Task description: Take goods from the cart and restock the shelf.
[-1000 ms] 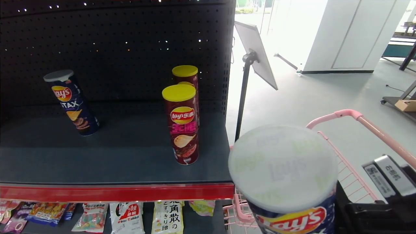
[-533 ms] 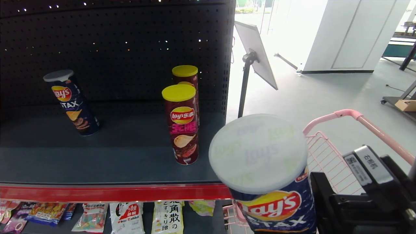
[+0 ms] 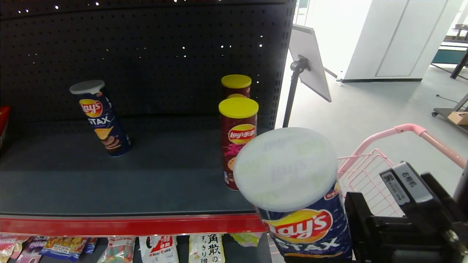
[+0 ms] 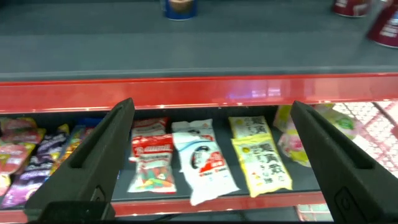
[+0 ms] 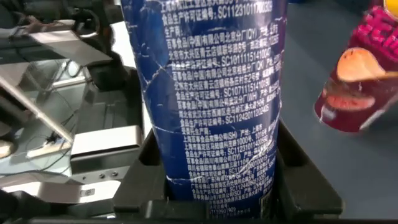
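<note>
Right gripper fingers clamped on blue chip can, white lid, red-yellow logo, 5 o'clock, between shelf end and pink cart. Left gripper fingers apart, facing red shelf lip. Farther: two maroon cans 12 o'clock, second blue can 10 o'clock.

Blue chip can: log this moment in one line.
right gripper: jaws shut on blue cylindrical chip can, white lid | can upright near front right corner of red-edged shelf | left gripper: jaws open

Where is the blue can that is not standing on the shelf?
Head view, lower right: the blue can is in the right gripper, before the shelf's red edge, between the front red can and the pink cart.
</note>
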### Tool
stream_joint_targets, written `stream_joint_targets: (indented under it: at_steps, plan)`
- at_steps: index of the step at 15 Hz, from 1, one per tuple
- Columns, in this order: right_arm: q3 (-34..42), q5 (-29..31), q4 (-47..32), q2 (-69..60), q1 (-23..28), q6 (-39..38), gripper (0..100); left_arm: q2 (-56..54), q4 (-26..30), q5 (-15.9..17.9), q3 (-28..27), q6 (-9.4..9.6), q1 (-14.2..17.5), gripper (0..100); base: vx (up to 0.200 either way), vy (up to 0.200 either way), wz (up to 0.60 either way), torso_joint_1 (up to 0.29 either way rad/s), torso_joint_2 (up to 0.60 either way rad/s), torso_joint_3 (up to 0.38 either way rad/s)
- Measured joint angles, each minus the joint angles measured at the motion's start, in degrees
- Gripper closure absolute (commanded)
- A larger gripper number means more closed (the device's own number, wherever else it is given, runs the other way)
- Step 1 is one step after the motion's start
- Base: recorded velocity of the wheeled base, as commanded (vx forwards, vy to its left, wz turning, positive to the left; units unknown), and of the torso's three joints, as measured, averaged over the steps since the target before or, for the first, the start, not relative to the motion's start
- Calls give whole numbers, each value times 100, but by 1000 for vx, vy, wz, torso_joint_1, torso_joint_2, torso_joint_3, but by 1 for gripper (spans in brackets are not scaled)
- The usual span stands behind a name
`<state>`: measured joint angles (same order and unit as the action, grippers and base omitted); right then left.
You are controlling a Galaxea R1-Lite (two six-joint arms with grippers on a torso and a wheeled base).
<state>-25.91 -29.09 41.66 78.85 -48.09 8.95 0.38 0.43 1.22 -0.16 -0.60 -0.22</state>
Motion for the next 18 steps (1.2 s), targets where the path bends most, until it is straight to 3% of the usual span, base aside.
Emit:
stream_joint_targets:
  at_steps: [18]
  plan:
    - [-17,-9,6,-33,-37,7,100,0,1,11,-2,-9,0,0,0,200,0,2,3,3]
